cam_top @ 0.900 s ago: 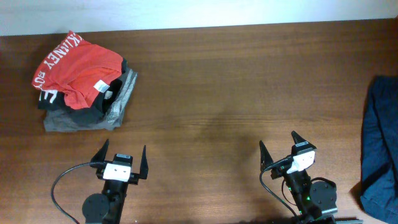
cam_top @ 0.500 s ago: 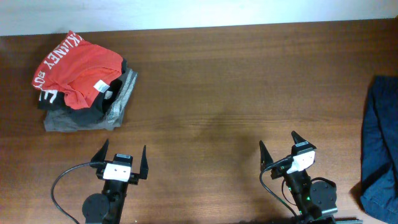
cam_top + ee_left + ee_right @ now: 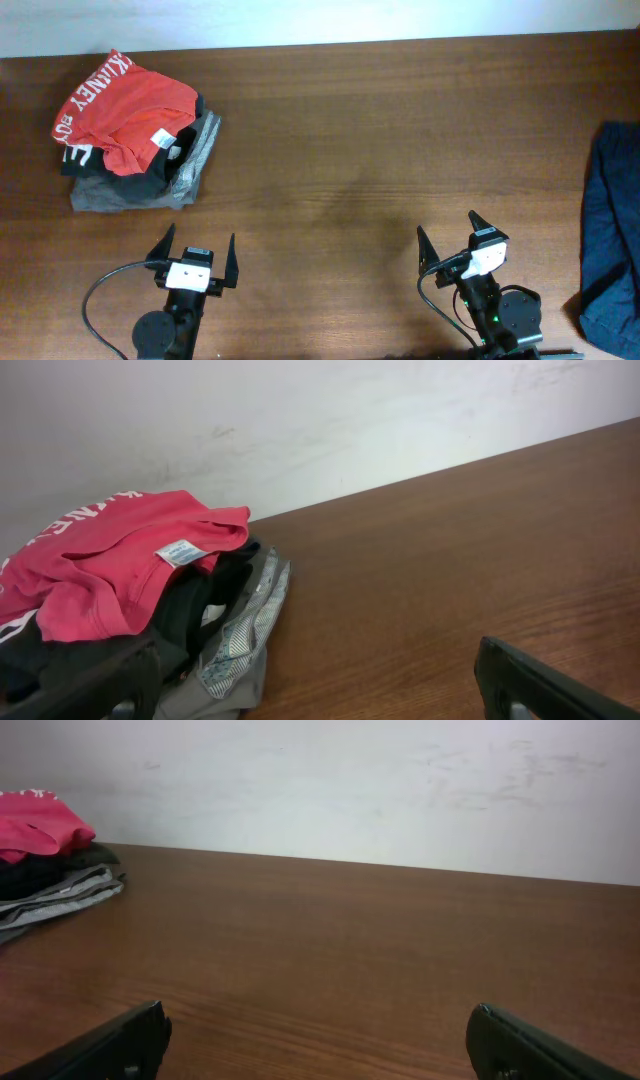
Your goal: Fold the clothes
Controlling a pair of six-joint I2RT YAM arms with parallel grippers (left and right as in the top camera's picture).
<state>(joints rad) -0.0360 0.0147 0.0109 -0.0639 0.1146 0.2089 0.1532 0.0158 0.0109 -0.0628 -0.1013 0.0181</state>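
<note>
Clothes [image 3: 612, 235], a single dark navy-blue garment of soft cloth, lay crumpled at the right edge of the overhead frame, running from mid-height down toward the lower right corner and cut off by the frame's border. Neither wrist view showed them.

Along the bottom of the overhead frame sat the two arms. The left gripper [image 3: 200, 236] was at lower left, its jaws spread wide with nothing between them, and a black cable [image 3: 100, 290] looped off to its left. The right gripper [image 3: 446, 224] was at lower centre-right, well apart from the clothes, its jaws likewise spread wide and holding nothing. In each wrist view the dark fingertips showed only in the bottom corners, with only bare wood between them in the right one.

The brown wooden table [image 3: 350, 150] filled the middle of the overhead frame.

Farther back, in the upper left, a small pile rested on the table. A red garment [image 3: 125, 105] with white lettering along one edge and a white label [image 3: 160, 137] lay on top, a black garment [image 3: 165, 165] showed under it, and a grey garment [image 3: 130, 195] lay folded at the bottom. The left wrist view showed this pile at its lower left; the right wrist view caught only its edge at far left.

A pale wall [image 3: 300, 20] ran across the top of the frame behind the table.
</note>
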